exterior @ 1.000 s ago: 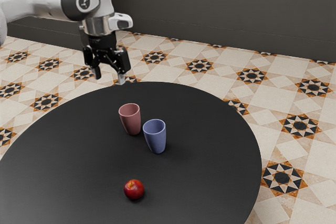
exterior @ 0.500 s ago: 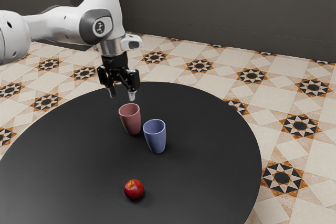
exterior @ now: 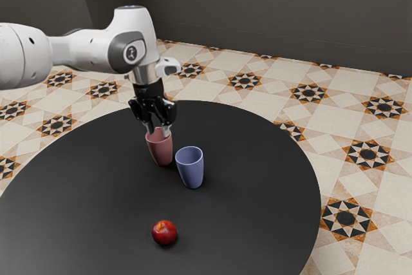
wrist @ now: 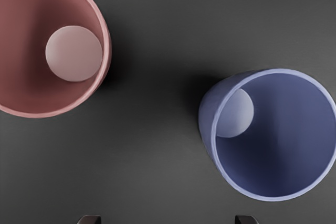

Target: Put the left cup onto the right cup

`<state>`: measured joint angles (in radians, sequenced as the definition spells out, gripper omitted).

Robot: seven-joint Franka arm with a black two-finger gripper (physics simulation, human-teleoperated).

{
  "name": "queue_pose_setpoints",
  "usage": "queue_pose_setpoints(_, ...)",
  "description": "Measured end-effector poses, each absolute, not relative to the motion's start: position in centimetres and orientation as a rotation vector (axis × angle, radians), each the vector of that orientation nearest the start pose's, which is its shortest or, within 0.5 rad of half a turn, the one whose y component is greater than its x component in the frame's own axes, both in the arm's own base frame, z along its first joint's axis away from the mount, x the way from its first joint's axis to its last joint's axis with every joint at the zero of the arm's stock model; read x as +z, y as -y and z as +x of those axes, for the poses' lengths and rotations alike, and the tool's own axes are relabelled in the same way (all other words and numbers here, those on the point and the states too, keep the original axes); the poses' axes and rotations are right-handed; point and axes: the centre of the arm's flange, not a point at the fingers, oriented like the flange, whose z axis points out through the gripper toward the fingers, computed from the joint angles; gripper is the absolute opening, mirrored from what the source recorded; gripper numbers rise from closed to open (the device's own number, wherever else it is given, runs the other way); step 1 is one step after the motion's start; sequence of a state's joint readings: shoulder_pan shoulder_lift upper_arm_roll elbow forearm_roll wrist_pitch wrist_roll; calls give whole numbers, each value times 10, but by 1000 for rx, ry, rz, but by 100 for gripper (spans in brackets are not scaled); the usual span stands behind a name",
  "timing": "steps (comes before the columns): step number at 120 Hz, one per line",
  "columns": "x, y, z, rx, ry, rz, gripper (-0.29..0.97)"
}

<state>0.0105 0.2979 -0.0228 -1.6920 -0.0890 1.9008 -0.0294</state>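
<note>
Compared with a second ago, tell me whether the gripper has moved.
Yes. The gripper has come down and toward the exterior view's right, from over the black table's far edge to just above the pink cup.

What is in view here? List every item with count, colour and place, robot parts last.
pink cup: one, pink, upright on the table, just under the end effector, on the exterior view's left of the blue cup and apart from it
blue cup: one, blue, upright near the table's middle
apple: one, red, on the table nearer the camera than both cups
table: one, black, round
floor: one, cream tiles with dark star patterns, around the table
wall: one, dark grey, behind
arm: one, white, coming in from the exterior view's left
end effector: one, black, open, at the pink cup's rim
</note>
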Motion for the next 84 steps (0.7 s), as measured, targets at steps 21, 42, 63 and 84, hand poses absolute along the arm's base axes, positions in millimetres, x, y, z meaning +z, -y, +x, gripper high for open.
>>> queue_pose_setpoints(21,408,12,639,140,85,-3221,27)
queue_pose_setpoints(42,397,8,644,145,93,-3216,27)
queue_pose_setpoints(63,386,-3,655,132,103,-3200,26)
queue_pose_setpoints(84,377,-15,662,121,112,-3184,26)
